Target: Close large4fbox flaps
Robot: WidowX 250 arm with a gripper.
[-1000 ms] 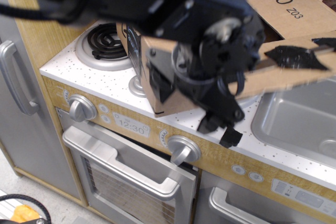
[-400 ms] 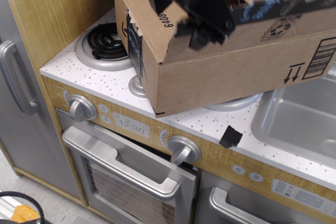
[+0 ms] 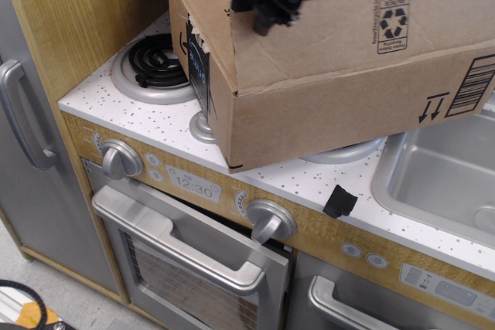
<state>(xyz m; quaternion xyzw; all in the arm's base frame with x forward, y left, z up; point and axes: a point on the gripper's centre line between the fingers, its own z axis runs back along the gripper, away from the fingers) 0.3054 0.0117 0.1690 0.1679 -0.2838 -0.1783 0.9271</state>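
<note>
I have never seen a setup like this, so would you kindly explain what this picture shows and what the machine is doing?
This is one camera view, looking down from the front at a toy kitchen. The black shape at the top is part of the robot arm and its hand; it is cut off by the picture's edge, so I cannot tell if the hand is open or shut, or whether it holds anything. Under it sits a big cardboard box on the speckled counter, covering one burner. A flap, printed with a recycling symbol, stands up along the near side of the box. Left of the box is a coil burner; on the right is a sink. A small black scrap lies near the counter's front edge. Below are knobs, a clock panel and the oven door.
</note>
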